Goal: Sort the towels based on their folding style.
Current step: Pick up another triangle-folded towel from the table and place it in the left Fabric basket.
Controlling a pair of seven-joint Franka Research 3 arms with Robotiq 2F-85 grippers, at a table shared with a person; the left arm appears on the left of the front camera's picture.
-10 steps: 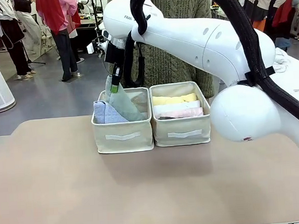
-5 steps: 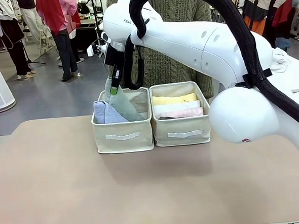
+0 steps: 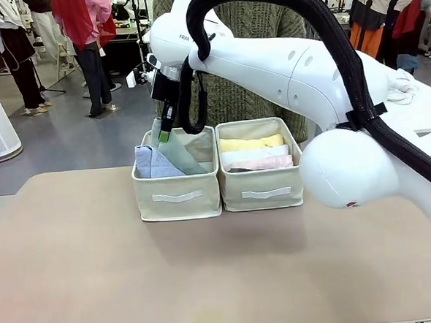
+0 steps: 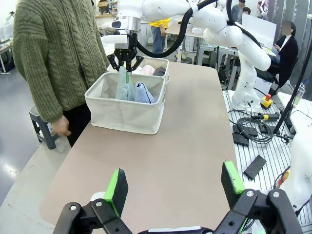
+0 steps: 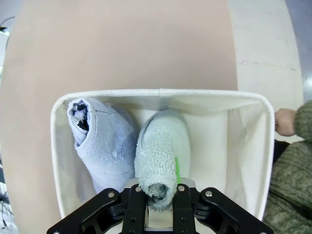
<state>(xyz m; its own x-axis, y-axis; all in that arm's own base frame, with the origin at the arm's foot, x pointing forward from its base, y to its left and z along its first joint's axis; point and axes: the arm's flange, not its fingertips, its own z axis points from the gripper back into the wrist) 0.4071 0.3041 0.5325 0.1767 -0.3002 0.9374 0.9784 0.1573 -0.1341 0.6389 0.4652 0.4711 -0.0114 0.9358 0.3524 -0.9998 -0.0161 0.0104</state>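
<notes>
The pale grey-green cone towel stands tilted in the left fabric box, its tip pinched between the jaws of the right gripper, which comes down from above the box's far edge. In the right wrist view the green pads press on either side of the cone's upper end. Just beside it, touching, lies the periwinkle blue cone towel, leaning against the box's wall.

The right fabric box stands against the left one on the tabletop. It holds rolled towels side by side: the yellow roll farthest back, then the white roll, then the pale pink roll, with a dark edge of the dark grey roll just visible at the near wall.

The left gripper hovers over the near end of the tabletop, well apart from the boxes, its jaws spread wide with nothing between them.

A person in an olive cable-knit sweater stands at the far side, right behind the boxes, one hand near the box's corner.
</notes>
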